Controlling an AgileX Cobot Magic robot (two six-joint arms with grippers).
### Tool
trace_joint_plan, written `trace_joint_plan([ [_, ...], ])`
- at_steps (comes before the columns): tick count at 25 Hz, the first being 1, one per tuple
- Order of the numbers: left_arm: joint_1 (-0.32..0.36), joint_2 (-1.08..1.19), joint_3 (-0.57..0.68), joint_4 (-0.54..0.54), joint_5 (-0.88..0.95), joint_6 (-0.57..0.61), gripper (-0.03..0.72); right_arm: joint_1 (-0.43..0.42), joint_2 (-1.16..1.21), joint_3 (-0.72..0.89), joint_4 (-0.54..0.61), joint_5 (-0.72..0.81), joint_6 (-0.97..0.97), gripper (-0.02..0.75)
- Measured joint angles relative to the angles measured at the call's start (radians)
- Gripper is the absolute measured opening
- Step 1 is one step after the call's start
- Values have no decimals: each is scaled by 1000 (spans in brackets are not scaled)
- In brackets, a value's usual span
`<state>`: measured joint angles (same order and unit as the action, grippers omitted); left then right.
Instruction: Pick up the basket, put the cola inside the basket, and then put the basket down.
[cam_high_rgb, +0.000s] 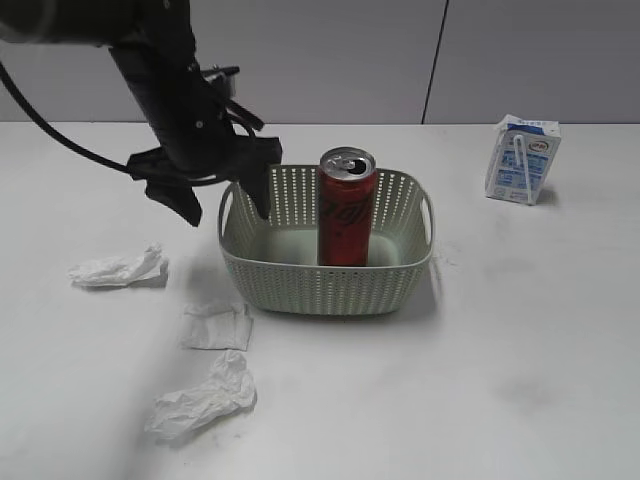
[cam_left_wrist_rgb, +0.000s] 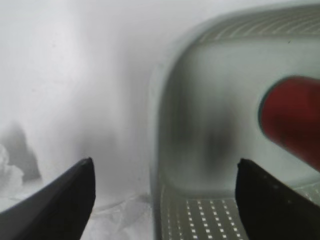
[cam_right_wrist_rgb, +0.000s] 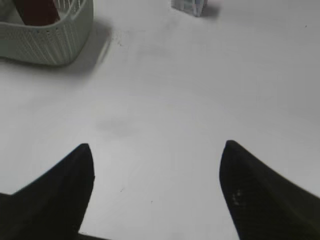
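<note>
The sage-green basket (cam_high_rgb: 330, 280) rests on the white table, and the red cola can (cam_high_rgb: 346, 210) stands upright inside it. My left gripper (cam_high_rgb: 228, 207) is open and straddles the basket's left wall, one finger outside and one inside. The left wrist view shows that wall (cam_left_wrist_rgb: 159, 150) between the open fingers (cam_left_wrist_rgb: 164, 167), with the cola (cam_left_wrist_rgb: 292, 120) blurred at the right. My right gripper (cam_right_wrist_rgb: 157, 150) is open and empty over bare table; it is out of the exterior view. The basket's corner (cam_right_wrist_rgb: 50, 37) shows at the top left of the right wrist view.
A white-and-blue carton (cam_high_rgb: 523, 158) stands at the back right and shows in the right wrist view (cam_right_wrist_rgb: 191, 5). Crumpled tissues (cam_high_rgb: 122, 268) (cam_high_rgb: 216, 326) (cam_high_rgb: 203, 400) lie left of and in front of the basket.
</note>
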<state>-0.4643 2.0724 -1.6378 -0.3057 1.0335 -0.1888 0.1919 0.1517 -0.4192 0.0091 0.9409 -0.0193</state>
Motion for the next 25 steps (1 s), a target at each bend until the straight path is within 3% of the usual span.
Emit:
trace_joint_plan([
  [6, 109, -101, -64, 34, 84, 50, 668, 0, -147, 0, 4, 1, 1, 592],
  [15, 333, -254, -46, 216, 179, 112, 639, 0, -155, 1, 5, 3, 3, 592],
  [19, 400, -352, 35, 226, 180, 131, 624, 0, -155, 1, 5, 3, 3, 592],
  [25, 410, -571, 300, 222, 180, 167, 605, 0, -155, 1, 5, 4, 4, 592],
])
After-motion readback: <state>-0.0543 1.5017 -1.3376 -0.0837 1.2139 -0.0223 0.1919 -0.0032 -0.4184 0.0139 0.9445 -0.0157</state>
